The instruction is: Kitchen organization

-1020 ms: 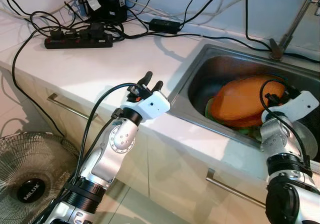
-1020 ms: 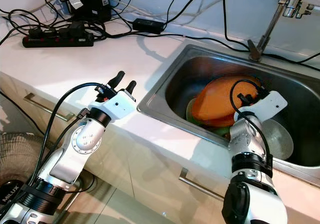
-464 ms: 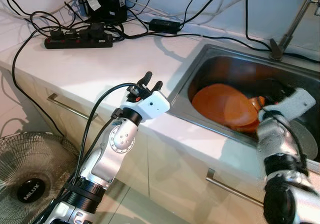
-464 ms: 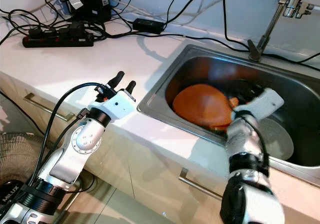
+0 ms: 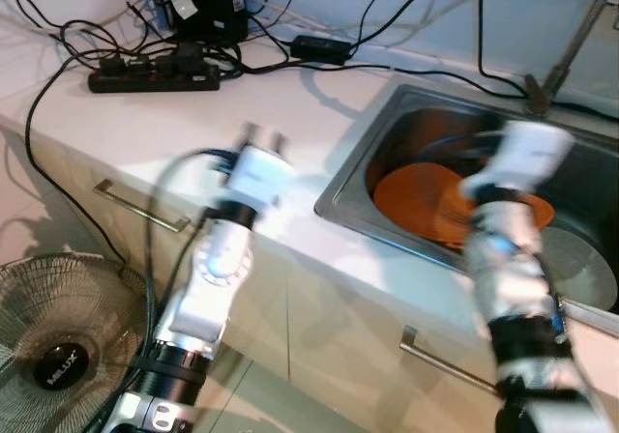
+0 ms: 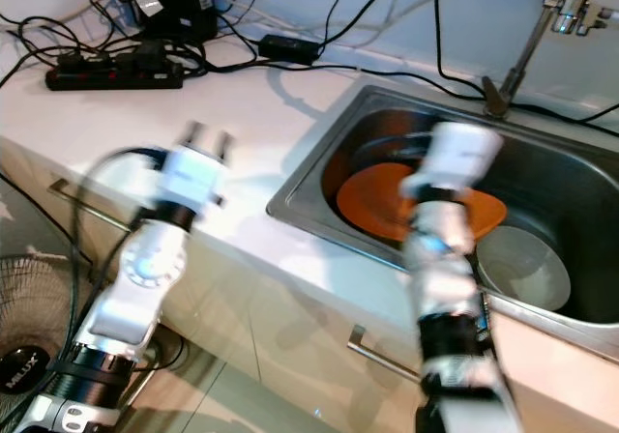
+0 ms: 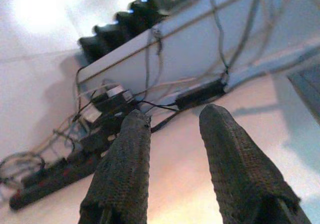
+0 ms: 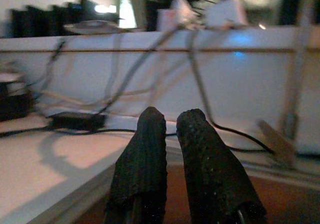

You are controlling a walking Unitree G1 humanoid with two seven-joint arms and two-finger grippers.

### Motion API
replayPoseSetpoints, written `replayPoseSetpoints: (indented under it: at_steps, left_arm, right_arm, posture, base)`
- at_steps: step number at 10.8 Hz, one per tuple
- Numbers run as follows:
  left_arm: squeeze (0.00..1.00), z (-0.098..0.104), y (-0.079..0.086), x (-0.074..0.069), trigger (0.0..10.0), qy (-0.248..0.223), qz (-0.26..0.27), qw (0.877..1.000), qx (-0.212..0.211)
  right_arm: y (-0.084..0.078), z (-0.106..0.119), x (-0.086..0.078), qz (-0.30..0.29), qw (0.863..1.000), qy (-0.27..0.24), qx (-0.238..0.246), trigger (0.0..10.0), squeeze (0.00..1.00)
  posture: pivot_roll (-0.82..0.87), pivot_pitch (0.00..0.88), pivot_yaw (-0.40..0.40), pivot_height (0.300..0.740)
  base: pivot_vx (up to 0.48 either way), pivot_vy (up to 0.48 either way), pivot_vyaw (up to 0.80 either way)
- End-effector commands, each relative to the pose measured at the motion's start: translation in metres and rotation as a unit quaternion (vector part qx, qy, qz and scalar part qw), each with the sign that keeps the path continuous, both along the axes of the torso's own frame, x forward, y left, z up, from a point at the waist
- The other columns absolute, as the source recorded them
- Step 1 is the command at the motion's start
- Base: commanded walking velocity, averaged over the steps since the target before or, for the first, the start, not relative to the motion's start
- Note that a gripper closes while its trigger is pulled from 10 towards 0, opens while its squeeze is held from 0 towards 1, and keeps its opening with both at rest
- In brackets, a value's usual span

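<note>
I am looking down at a white kitchen counter (image 5: 193, 124) with a stainless steel sink (image 5: 360, 158) set into it. Below the counter are pale cabinet fronts with two metal handles. Along the back wall sits one black power strip (image 5: 153, 77) amid a tangle of black cables. One floor fan (image 5: 60, 346) stands low on my left.

Inside the sink I count three things: two overlapping orange plates (image 6: 387, 199) lying toward the left and middle of the basin, and one shiny steel bowl (image 6: 522, 267) just beside them on the right. A faucet pipe (image 6: 530, 42) rises at the sink's back edge.

Both arms are blurred in the head views. My left gripper (image 7: 172, 134) is over the counter's front edge, left of the sink; its wrist view shows the two black fingers a moderate gap apart, holding nothing, pointed toward the cables and power strip. My right gripper (image 8: 170, 129) is raised above the sink, over the orange plates; its wrist view shows the fingers nearly together with only a thin slit between them, nothing gripped. That same wrist view shows the back wall, the cables and the faucet base, while the head views show the plates and bowl.
</note>
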State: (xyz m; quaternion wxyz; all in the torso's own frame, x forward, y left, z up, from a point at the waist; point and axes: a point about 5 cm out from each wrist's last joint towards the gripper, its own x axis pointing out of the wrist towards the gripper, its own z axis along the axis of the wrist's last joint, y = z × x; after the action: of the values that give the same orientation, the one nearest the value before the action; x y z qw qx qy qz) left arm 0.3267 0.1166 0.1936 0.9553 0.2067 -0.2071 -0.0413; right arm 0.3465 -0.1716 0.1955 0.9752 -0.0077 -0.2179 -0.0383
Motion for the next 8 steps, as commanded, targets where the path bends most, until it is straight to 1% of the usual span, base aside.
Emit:
replayPoseSetpoints:
  at_steps: [1,2,4,6,8]
  left_arm:
    - [0.0,0.002,0.004,0.002,10.0,-0.003,0.007,1.0,-0.028]
    - [0.0,-0.001,0.004,0.0,10.0,-0.003,0.004,0.999,-0.038]
    - [0.0,-0.009,0.003,-0.004,10.0,0.007,-0.002,0.999,-0.042]
    - [0.0,-0.01,0.0,-0.005,10.0,0.0,-0.01,0.999,-0.045]
    - [0.0,-0.01,-0.003,-0.007,10.0,-0.003,-0.017,0.999,-0.046]
  right_arm:
    - [0.004,-0.005,-0.004,0.005,1.0,0.004,-0.012,10.0,0.0]
    - [0.011,-0.015,-0.008,0.013,1.0,0.018,-0.004,10.0,0.0]
    - [0.02,-0.021,-0.013,0.018,0.999,0.029,0.002,10.0,0.0]
    - [0.023,-0.023,-0.014,0.02,0.999,0.035,0.002,10.0,0.0]
    - [0.023,-0.023,-0.013,0.02,0.999,0.037,0.005,10.0,0.0]
  posture:
    - [0.12,0.078,-0.013,0.74]
    - [0.12,0.078,-0.015,0.74]
    - [0.11,0.076,-0.015,0.74]
    - [0.11,0.07,-0.016,0.74]
    - [0.11,0.056,-0.019,0.74]
  base:
    - [0.0,0.0,0.0]
    - [0.0,0.0,0.0]
    - [0.0,0.0,0.0]
    - [0.0,0.0,0.0]
    - [0.0,-0.326,0.0]
